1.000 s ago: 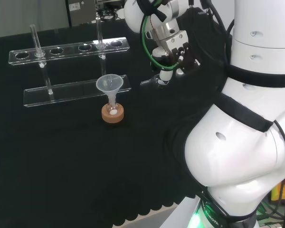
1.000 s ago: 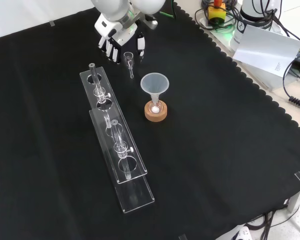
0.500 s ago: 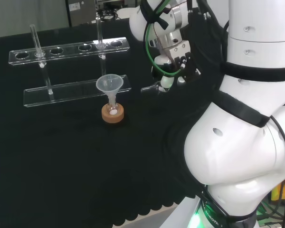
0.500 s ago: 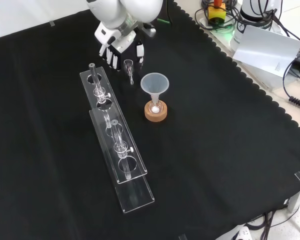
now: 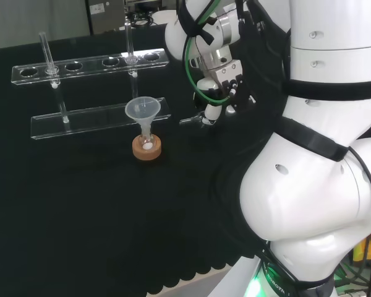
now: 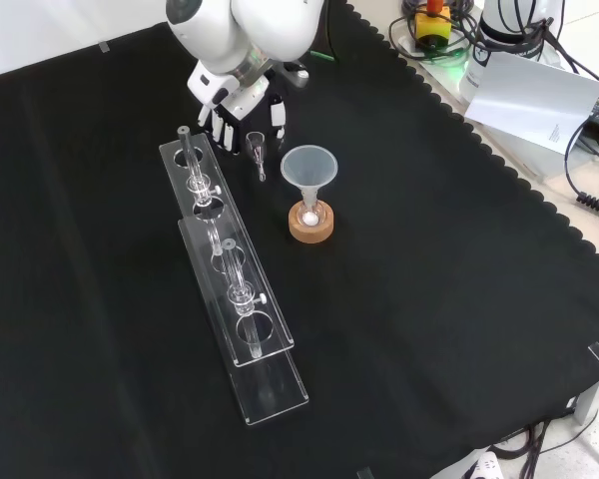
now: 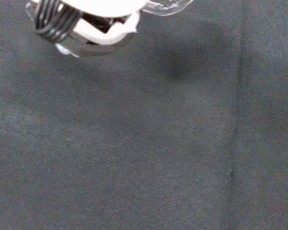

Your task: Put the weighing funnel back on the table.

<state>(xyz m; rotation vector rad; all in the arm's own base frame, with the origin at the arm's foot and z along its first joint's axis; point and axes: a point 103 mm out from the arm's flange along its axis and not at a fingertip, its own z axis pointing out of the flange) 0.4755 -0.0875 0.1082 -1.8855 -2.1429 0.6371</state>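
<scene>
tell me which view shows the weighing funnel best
The front view: the weighing funnel stands out whole, cup and stem, below the hand. The head view gives a faint stem by the fingers; the wrist view catches a clear rim.

Cloth (image 6: 429, 299) is plain matt black, its edge cut in scallops. Arm (image 5: 309, 185) is glossy white crossed by black bands, with a bright green cable (image 5: 185, 49) looping beside the black-and-white hand (image 6: 242, 100). Weighing funnel (image 6: 257, 148) and rack (image 6: 230, 289) are clear and colourless; the funnel (image 6: 308, 168) is cloudy whitish, the cork ring (image 6: 310, 228) tan brown, and the flask (image 6: 309, 215) shows a white spot.
</scene>
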